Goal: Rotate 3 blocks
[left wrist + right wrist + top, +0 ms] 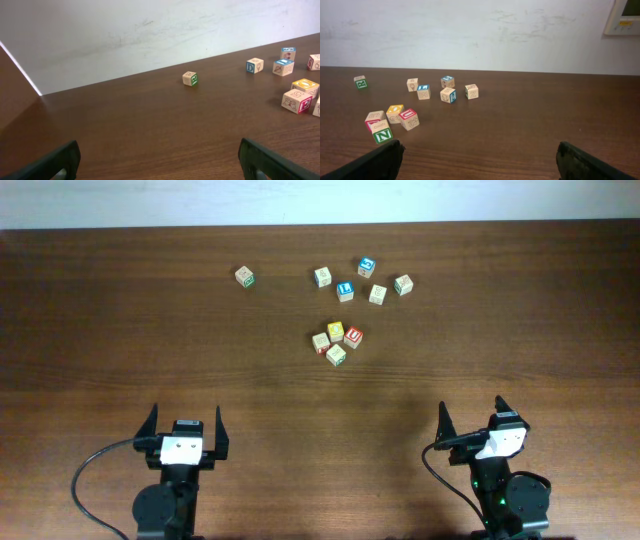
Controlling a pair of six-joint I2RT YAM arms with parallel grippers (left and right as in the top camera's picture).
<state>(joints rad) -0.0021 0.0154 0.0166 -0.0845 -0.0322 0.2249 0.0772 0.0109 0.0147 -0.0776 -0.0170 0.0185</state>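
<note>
Ten wooden blocks are lying on the brown table (120, 330), counted from overhead.

Four are sitting in a tight cluster near the table's middle: the red U block (353, 337), the green N block (336, 355), the pale tan block (321, 341) with reddish marks, and a yellow-topped block (336, 333) — each touching or just beside its neighbour.

Five more are lying loosely grouped beyond the cluster, among them a blue-topped block (367, 266) and a second blue-topped block (345, 290). One lone block (245, 276) is sitting apart to the left.

Two grippers are showing at the near edge. The left gripper (186, 412) and the right gripper (471, 404) are each standing with jaws spread wide, gripping nothing — well apart from every block.
</note>
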